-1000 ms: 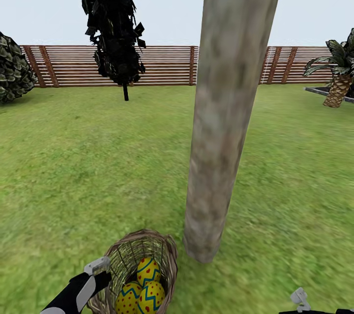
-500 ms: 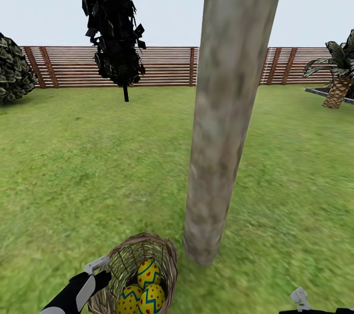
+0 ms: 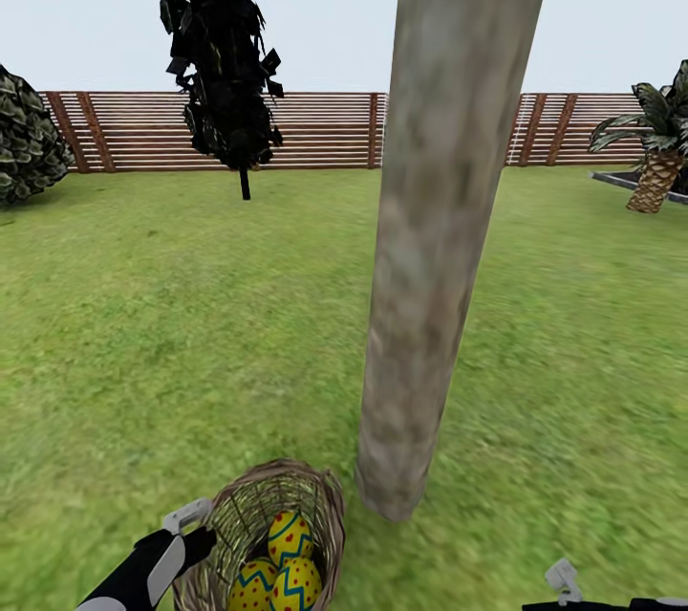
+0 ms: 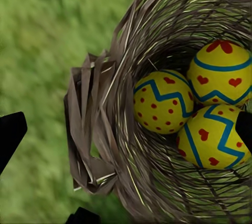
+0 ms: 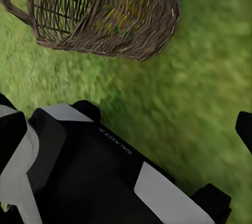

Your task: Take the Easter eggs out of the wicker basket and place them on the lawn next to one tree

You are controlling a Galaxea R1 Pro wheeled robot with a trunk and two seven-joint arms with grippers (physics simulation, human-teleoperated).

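Woven brown twigs form the wicker basket (image 3: 272,534), sitting on the lawn (image 3: 172,343) just beside the foot of the tree (image 3: 430,238), whose pale mottled trunk runs out of frame above. All three Easter eggs (image 4: 202,105) lie inside, yellow with blue zigzags and red dots; the head view's lower edge cuts them off. My left gripper (image 4: 123,126) spreads wide across the basket's rim by a loop handle. My right gripper (image 5: 126,124) looks parted over grass, though only blurred dark fingertips show.
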